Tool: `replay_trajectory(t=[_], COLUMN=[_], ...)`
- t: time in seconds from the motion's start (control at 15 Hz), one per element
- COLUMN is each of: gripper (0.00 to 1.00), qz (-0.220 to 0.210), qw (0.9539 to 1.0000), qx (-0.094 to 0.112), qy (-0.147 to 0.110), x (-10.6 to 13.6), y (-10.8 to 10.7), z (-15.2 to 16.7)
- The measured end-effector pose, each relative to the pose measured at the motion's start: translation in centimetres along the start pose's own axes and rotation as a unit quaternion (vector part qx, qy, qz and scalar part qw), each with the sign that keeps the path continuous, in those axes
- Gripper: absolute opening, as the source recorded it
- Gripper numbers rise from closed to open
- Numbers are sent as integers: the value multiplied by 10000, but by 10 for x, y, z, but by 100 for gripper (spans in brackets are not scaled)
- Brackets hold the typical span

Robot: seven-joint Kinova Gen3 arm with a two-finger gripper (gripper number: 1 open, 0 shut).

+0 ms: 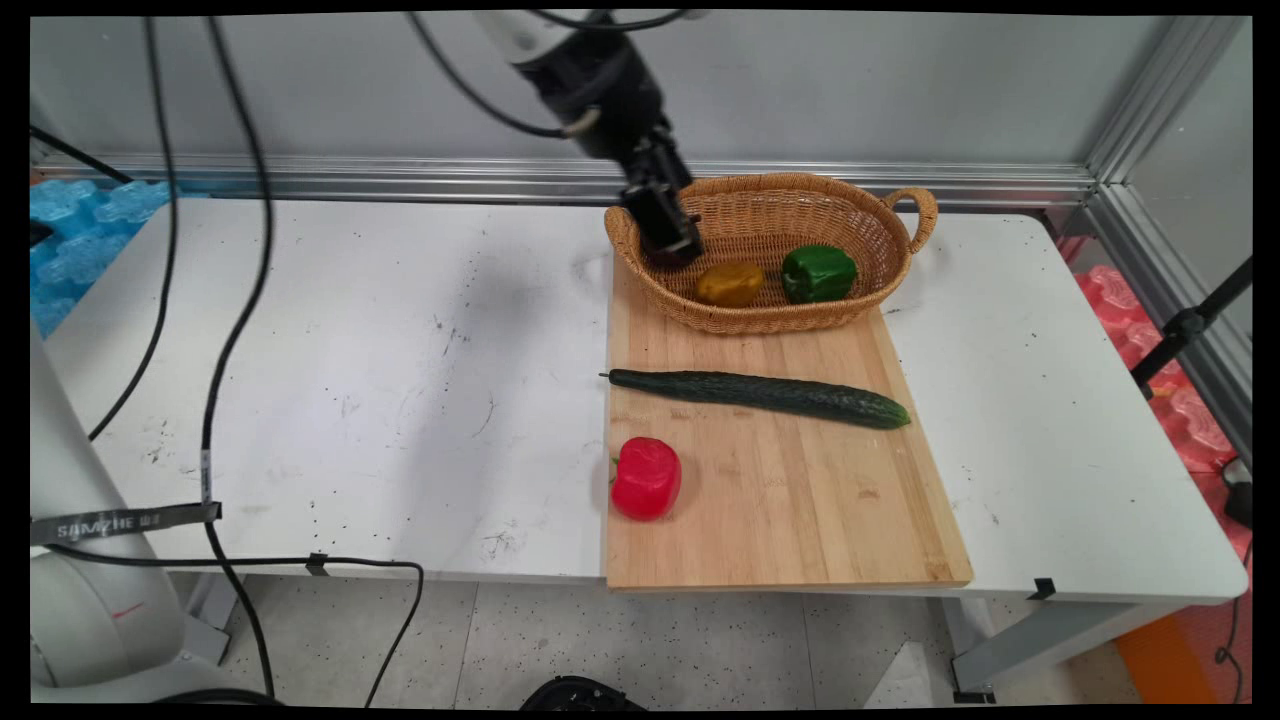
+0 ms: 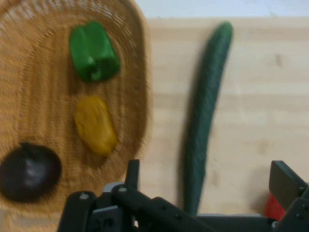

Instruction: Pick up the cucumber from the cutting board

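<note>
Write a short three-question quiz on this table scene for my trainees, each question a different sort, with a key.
1. True or false: the cucumber lies inside the basket.
2. Which item rests nearest the board's near-left edge? A) green pepper B) red pepper C) yellow pepper
3. Fill in: the claw hangs above the ___ end of the basket in the main view.

Key: 1 false; 2 B; 3 left.
</note>
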Motion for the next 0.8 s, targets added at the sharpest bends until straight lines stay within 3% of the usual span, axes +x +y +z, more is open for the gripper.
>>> replay_trajectory(t=[0.4, 0.8], gripper=[100, 100], qz=[68, 59], qw=[9993, 9993], qx=[-246, -269], qy=[-260, -268], x=[-34, -41], y=[28, 27], z=[-22, -3])
